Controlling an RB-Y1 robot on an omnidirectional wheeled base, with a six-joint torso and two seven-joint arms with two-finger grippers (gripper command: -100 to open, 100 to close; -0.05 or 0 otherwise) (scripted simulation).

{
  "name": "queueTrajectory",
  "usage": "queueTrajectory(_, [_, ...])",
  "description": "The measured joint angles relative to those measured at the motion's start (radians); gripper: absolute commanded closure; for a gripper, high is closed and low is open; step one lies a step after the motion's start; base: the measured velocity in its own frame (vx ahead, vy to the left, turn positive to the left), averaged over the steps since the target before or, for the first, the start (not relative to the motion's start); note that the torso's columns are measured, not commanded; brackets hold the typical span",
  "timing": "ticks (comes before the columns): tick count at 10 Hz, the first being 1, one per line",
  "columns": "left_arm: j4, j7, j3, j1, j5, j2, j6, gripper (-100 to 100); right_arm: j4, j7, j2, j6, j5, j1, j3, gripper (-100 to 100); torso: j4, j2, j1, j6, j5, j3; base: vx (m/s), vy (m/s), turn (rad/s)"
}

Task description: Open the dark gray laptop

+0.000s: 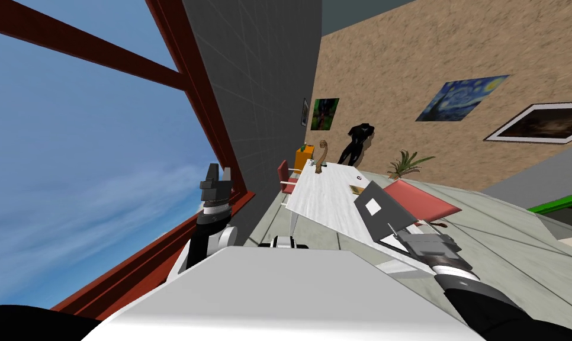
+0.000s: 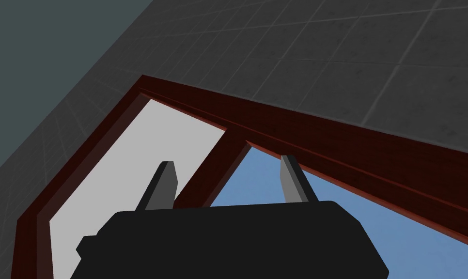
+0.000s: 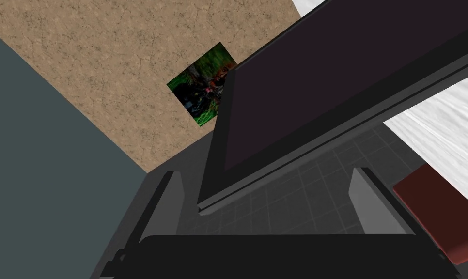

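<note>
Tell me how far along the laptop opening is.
Done: the dark gray laptop has its lid raised off the keyboard on the white table, dark screen showing. In hand: the right gripper sits at the lid's edge, fingers open, gripping nothing. Remaining: probably only pulling away, unless a wider angle is wanted. The left gripper is open by the window.

Head view: even, bright light; the window [image 1: 71, 148] shows pale blue sky. My wide lens tilts the room and splays the walls toward the corners, where the tan wall [image 1: 433, 53] looks smeared. My right wrist view: the laptop [image 3: 335, 87] screen reads dark and matte, edges crisp.
</note>
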Motion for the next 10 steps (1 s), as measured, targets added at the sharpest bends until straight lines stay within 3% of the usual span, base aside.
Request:
queueTrajectory(2, [0.000,0.000,0.000,0.000,0.000,0.000,0.000,0,-0.007,-0.004,-0.009,0.006,-0.003,0.011,-0.008,-100,-0.001,-0.003,-0.003,0.000,-0.001,-0.002,0.073,-0.007,0.020])
queueTrajectory(3, [0.000,0.000,0.000,0.000,0.000,0.000,0.000,0,-0.008,-0.006,-0.010,0.007,-0.004,0.012,-0.009,100,-0.001,-0.002,-0.001,0.000,-0.001,-0.001,0.009,-0.010,-0.014])
queueTrajectory(10, [0.000,0.000,0.000,0.000,0.000,0.000,0.000,0,0.029,-0.135,-0.059,0.018,-0.099,-0.011,-0.004,100,-0.003,-0.002,-0.013,0.004,-0.010,0.001,-0.049,-0.047,0.021])
